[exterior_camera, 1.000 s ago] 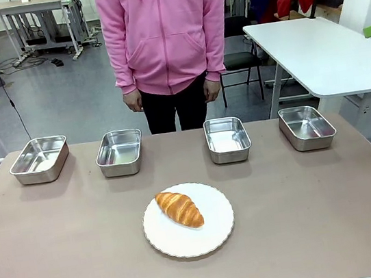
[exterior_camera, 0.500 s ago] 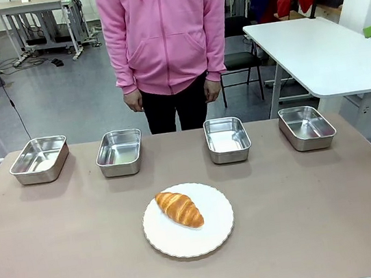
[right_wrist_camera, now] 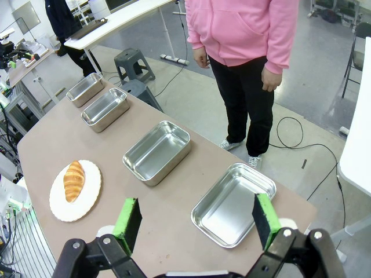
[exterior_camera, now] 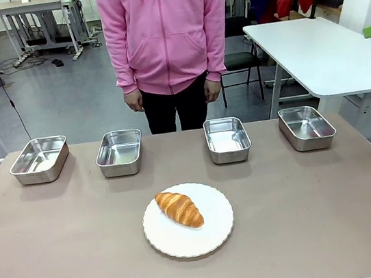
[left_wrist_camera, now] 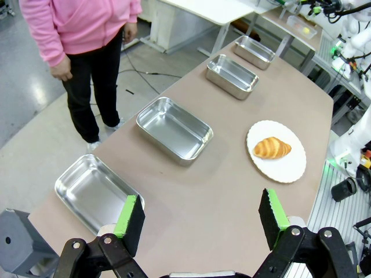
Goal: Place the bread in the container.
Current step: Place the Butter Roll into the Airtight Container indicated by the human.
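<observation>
The bread, a golden-brown croissant (exterior_camera: 179,209), lies on a round white plate (exterior_camera: 213,235) near the table's front middle. Several look-alike shiny steel pans stand empty in a row along the far edge; I cannot tell which is the container: far left pan (exterior_camera: 39,159), mid-left pan (exterior_camera: 119,152), mid-right pan (exterior_camera: 227,138), far right pan (exterior_camera: 306,127). My left gripper (left_wrist_camera: 201,219) hangs open high above the table's left end, over a pan (left_wrist_camera: 95,194), with the croissant (left_wrist_camera: 272,148) far off. My right gripper (right_wrist_camera: 197,223) is open above the right end, over a pan (right_wrist_camera: 235,202), with the croissant (right_wrist_camera: 73,180) far off.
A person in a pink hoodie (exterior_camera: 165,31) stands at the far side of the table behind the middle pans, hands down at the sides. A white table (exterior_camera: 325,50) stands beyond the far right corner. A grey stool (right_wrist_camera: 136,90) sits on the floor.
</observation>
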### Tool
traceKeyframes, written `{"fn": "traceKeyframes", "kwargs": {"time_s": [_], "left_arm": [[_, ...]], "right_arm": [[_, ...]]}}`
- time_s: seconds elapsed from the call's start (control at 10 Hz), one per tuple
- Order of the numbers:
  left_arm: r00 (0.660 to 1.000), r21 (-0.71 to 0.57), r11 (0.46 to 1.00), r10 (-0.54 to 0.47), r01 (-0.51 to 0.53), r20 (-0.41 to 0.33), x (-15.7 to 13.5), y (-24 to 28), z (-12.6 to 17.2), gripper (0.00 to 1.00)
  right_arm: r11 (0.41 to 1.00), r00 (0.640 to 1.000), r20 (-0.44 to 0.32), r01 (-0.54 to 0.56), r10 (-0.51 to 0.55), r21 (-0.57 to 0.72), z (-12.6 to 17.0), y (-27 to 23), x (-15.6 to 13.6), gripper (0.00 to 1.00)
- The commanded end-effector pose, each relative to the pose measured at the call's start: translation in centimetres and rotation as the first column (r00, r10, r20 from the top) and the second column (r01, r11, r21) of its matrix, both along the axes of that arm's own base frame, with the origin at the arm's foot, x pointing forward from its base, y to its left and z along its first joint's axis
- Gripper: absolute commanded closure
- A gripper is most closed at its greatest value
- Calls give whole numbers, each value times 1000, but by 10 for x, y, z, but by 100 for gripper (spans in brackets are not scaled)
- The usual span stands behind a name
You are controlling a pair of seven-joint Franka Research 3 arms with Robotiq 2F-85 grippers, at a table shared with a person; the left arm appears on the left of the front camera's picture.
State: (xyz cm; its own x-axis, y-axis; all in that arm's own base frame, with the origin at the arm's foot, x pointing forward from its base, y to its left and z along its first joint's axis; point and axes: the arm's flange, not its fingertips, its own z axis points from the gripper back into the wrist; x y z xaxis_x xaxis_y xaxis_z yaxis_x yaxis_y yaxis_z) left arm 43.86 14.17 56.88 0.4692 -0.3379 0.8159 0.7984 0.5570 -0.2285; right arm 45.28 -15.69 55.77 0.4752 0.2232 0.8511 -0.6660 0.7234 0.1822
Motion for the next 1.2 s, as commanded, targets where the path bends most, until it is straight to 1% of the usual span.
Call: {"fn": "traceKeyframes", "kwargs": {"time_s": [0.0, 1.1], "left_arm": [[1000, 0, 1000, -2, 2, 4, -1, 0, 1, 0], [1000, 0, 1000, -2, 2, 4, -1, 0, 1, 0]], "right_arm": [[1000, 1000, 7, -4, 4, 8, 0, 2, -1, 0], [1000, 1000, 7, -4, 4, 8, 0, 2, -1, 0]]}}
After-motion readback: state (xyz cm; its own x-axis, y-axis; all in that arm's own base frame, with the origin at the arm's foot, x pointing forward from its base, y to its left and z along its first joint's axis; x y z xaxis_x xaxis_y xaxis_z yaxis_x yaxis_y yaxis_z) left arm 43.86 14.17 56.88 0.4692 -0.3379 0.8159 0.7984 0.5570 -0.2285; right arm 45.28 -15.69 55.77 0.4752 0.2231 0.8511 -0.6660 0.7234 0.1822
